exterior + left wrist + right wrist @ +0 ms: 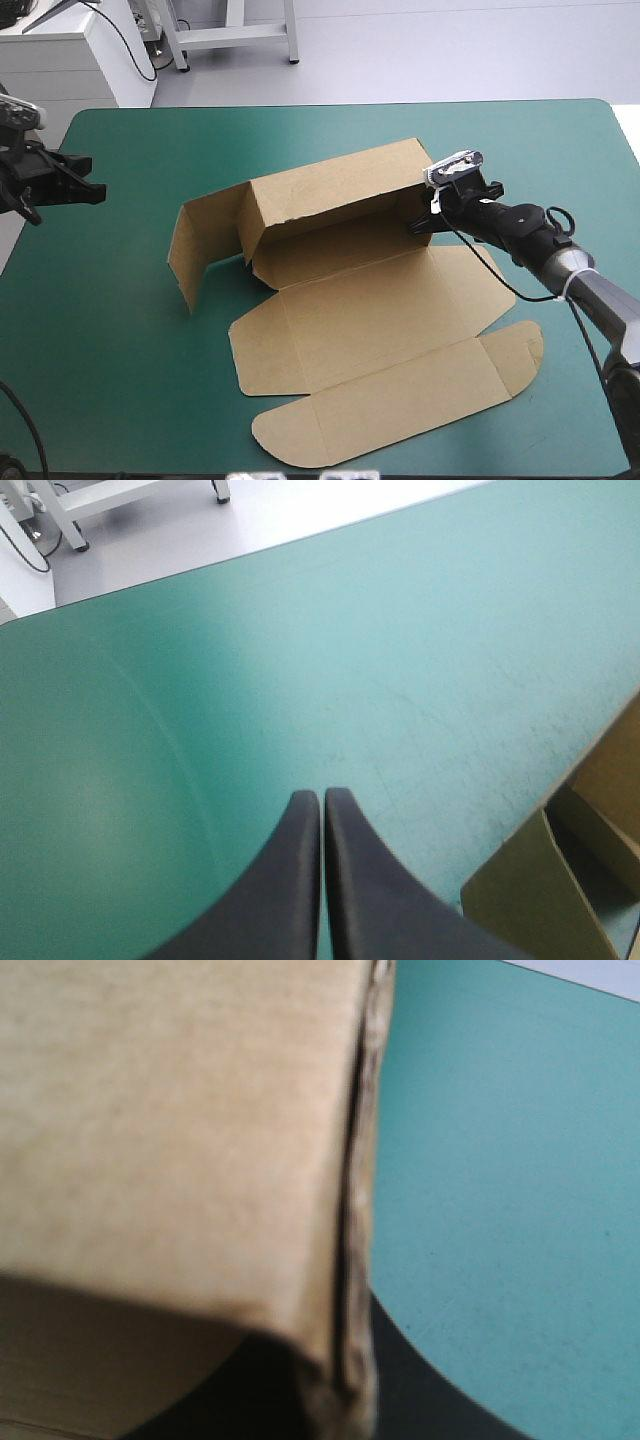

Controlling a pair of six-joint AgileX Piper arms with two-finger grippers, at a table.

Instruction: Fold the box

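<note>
The brown box [370,320] lies in the middle of the teal-green table, its lid and front flaps flat. Its back wall [340,190] stands raised, and a side flap [195,245] stands up at its left end. My right gripper [425,222] is at the right end of the back wall. In the right wrist view, the wall's edge [355,1210] runs between the black fingers [430,1400], which are shut on it. My left gripper [95,190] hovers near the table's left edge, away from the box. Its fingers [322,798] are shut on nothing, with the box's corner [540,900] off to one side.
Bare teal-green cover [130,380] surrounds the box on the left and at the front. White furniture [70,50] stands beyond the far left corner. A rounded lid tab [525,350] lies flat under my right arm.
</note>
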